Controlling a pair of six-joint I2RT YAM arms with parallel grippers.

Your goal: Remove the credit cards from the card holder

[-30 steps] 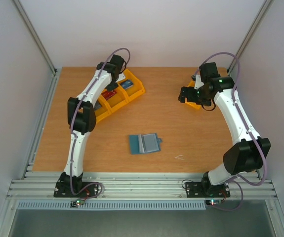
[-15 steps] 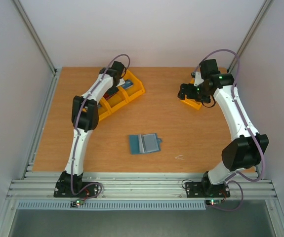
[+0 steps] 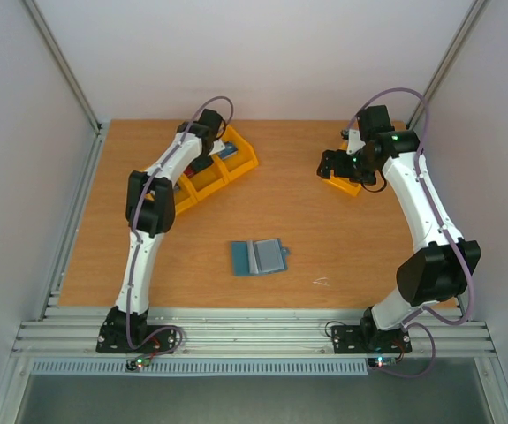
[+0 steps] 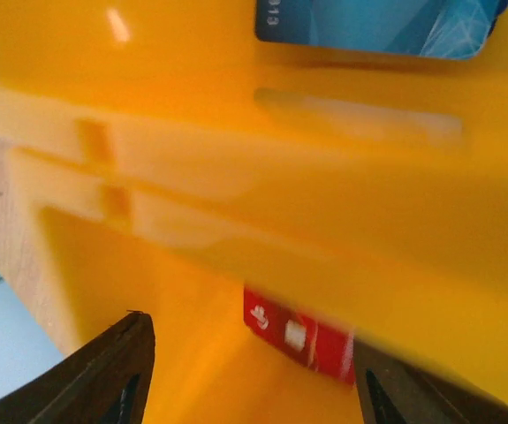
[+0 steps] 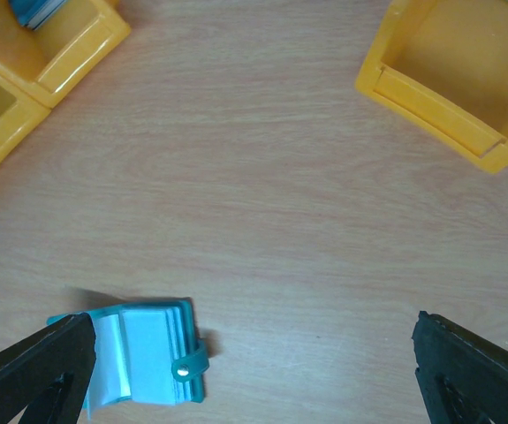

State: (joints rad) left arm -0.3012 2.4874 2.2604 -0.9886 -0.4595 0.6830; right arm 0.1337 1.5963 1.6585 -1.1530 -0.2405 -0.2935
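Lying open on the wooden table (image 3: pixel 280 208) is the flat blue-teal card holder (image 3: pixel 258 257). Left gripper (image 4: pixel 246 349), jaws apart, is over a thin red plastic card (image 4: pixel 298 336) in an orange plastic bin (image 4: pixel 236 177). Right gripper (image 5: pixel 254 325) is wide open too.

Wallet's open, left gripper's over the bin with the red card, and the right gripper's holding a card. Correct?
Not quite: the right gripper holds nothing. The right wrist view shows its fingers wide apart with just bare wood and part of the wallet on the table between them. The rest stands: the wallet lies open, and the left gripper is over the bin with the red card.
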